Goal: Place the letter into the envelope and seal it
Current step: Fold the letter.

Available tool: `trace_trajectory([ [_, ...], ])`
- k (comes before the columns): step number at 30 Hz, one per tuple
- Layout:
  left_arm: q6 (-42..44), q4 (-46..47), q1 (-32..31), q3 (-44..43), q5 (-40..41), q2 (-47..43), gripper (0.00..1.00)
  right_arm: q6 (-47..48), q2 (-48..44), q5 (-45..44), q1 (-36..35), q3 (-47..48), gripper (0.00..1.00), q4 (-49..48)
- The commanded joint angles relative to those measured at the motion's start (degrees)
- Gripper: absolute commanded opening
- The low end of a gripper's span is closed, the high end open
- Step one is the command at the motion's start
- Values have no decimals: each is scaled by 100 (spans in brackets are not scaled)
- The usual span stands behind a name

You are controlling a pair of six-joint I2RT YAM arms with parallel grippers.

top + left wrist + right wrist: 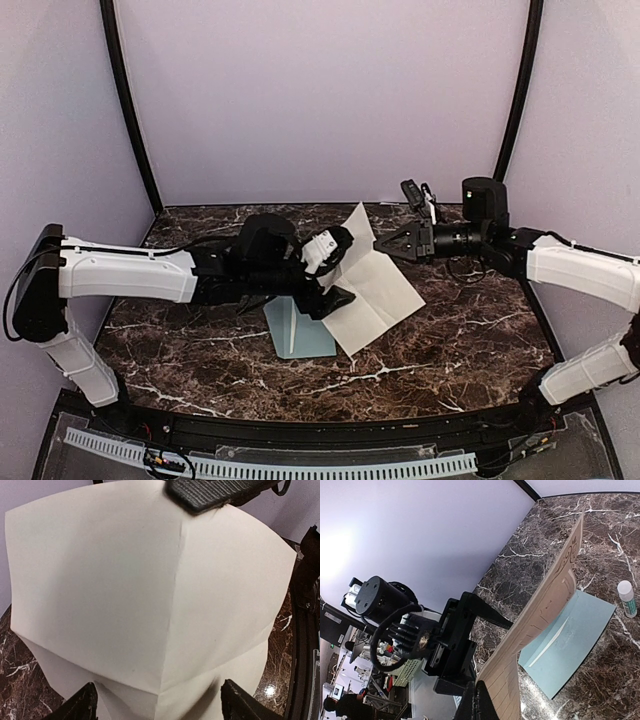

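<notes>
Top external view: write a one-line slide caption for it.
Right end effector holds the creased letter raised over the envelope; left end effector open beside it.

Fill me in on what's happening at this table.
The right end effector appears to pinch the upper edge of the letter, holding the creased sheet partly up off the table. The left end effector is open, its fingers on either side of the sheet. The envelope lies flat below; the letter is not in it yet. A glue stick sits nearby, untouched.

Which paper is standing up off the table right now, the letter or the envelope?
The cream letter: it bows upward on edge, while the blue-grey envelope lies flat.
</notes>
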State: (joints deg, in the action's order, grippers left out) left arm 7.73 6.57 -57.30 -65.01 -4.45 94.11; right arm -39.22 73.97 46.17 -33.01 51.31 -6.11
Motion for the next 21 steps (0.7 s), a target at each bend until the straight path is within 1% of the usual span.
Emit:
trace_trajectory([
  [1, -682, 263, 224, 545, -546, -863, 86, 98, -235, -48, -53, -66, 0, -174],
  [3, -738, 325, 297, 810, -716, -1160, 87, -15, -284, 42, -48, -93, 0, -350],
  [6, -1109, 219, 575, 1082, -999, -1508, 87, -71, -344, 179, -54, -82, 0, -490],
  [11, -2094, 470, 1081, 1507, -1808, -2181, 90, -223, -562, 170, -56, -176, 0, -851],
  [14, -2778, 579, 1207, 1657, -1909, -2389, 91, -385, -720, 142, -52, -269, 0, -1231],
  [15, -2944, 681, 1232, 1768, -1934, -2415, 91, -439, -764, 132, -51, -297, 0, -1346],
  [16, -3348, 785, 1296, 1836, -2024, -2454, 91, -467, -810, 115, -49, -317, 0, -1451],
  [20, -4508, 1970, 1345, 2417, -2541, -2488, 91, -535, -938, 49, -51, -336, 0, -1780],
  [21, -4627, 2276, 1344, 2543, -2608, -2477, 91, -565, -958, 23, -51, -347, 0, -1878],
])
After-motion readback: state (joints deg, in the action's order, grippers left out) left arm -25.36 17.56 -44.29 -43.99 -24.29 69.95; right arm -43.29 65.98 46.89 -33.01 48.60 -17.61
